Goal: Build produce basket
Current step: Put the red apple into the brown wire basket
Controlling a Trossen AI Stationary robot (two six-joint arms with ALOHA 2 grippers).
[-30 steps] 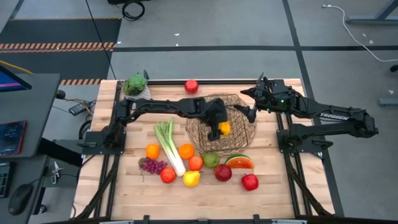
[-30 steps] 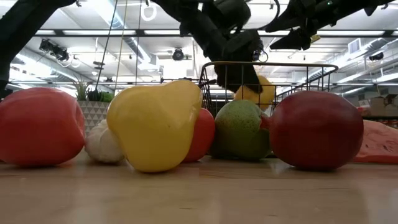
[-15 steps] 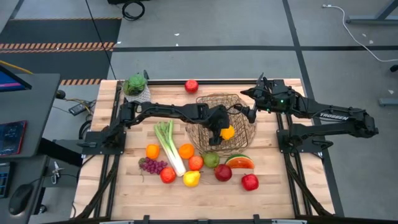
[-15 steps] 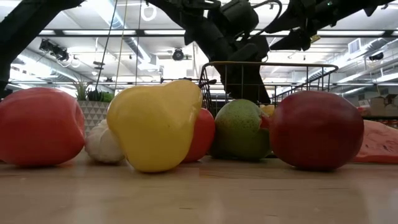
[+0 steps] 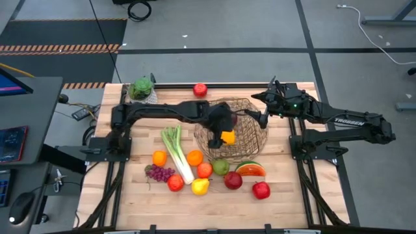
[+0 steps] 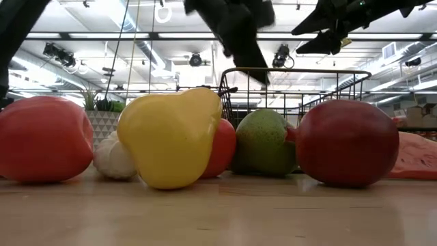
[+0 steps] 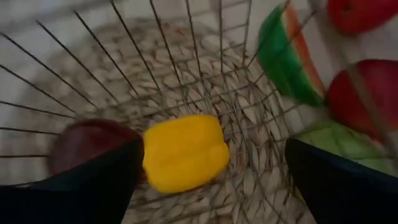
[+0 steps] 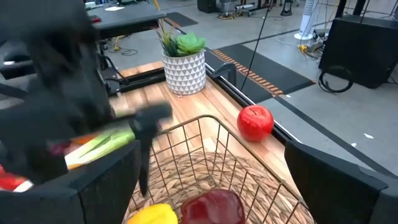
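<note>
Your basket (image 5: 242, 133) sits right of centre in the overhead frame, mouth up, so anything let go from above lands on its woven floor. It is rectangular, with rounded corners.

The left arm reaches across from the left edge of that frame, and your left gripper (image 5: 220, 127) hangs over the basket's left half with its fingers spread wide and nothing between them. Your right gripper (image 5: 263, 119) waits at the basket's upper right rim, also spread and empty, likely to steady the basket.

Most of the produce lies in a loose cluster below the basket, towards the lower centre. The leek (image 5: 175, 152) is the one long piece: its axis runs from upper left to lower right, green leaves uppermost.

Inside the basket, the yellow pepper (image 7: 185, 151) lies on the weave just beside a dark red apple (image 7: 84, 145). You can't tell which way the pepper's stem points.
</note>
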